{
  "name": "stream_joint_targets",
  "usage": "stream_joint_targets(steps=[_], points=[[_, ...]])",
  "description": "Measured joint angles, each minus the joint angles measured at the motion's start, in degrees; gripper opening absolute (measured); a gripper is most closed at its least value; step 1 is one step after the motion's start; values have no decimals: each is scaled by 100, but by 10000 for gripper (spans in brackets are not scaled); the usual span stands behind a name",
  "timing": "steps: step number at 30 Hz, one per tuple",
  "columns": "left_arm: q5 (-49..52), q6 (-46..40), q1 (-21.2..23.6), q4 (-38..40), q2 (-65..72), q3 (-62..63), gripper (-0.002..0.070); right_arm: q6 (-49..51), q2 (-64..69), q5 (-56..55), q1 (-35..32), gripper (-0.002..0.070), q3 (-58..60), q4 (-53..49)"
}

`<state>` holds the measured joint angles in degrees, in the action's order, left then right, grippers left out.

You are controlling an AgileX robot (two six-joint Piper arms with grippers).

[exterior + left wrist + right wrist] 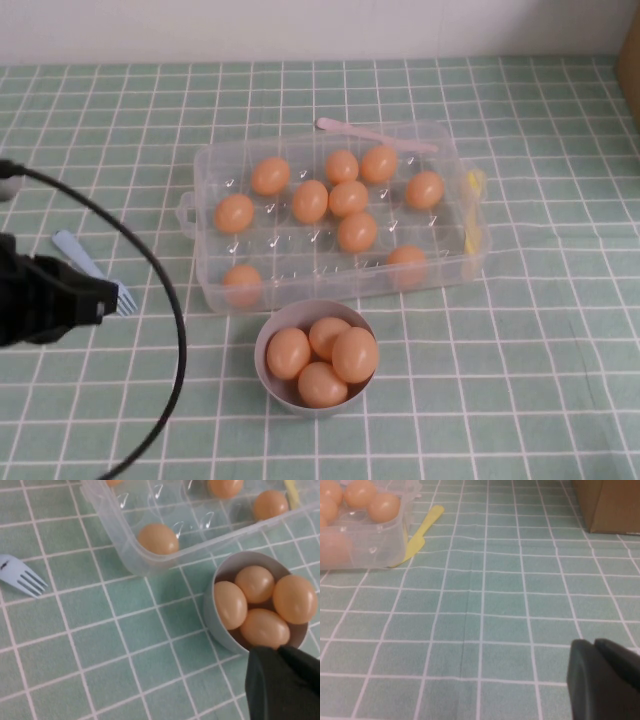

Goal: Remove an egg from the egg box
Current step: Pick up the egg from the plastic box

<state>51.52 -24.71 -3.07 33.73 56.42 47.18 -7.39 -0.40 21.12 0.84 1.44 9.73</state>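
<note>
The clear egg box [330,285] stands open in the middle of the table and holds several orange-tan eggs [310,200]. Its near corner with one egg [158,538] shows in the left wrist view, and its right end [365,545] shows in the right wrist view. My left gripper [108,298] hangs left of the box, shut and empty; its fingertips [277,652] sit well left of a grey bowl [215,625]. My right gripper [596,644] is shut and empty, low over the cloth right of the box. It is out of the high view.
The small grey bowl [262,345] with several eggs stands just in front of the box. A blue fork [85,265] lies left of the box. A pink strip [370,133] and a yellow plastic knife sit at the box's edges. A brown box [610,505] stands at the far right.
</note>
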Motion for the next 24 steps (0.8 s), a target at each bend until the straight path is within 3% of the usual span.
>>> stream_joint_targets(steps=[4, 13, 18, 24], points=[[26, -60, -247, -252, 1098, 714, -3, 0, 0, 0, 0, -17, 0, 0], [851, 460, -1492, -1406, 3396, 3201, -3, 0, 0, 0, 0, -17, 0, 0], [1617, 704, -1687, -1596, 4309, 4587, -3, 0, 0, 0, 0, -17, 0, 0], [1861, 938, -1790, -2253, 5171, 5748, -3, 0, 0, 0, 0, -17, 0, 0]])
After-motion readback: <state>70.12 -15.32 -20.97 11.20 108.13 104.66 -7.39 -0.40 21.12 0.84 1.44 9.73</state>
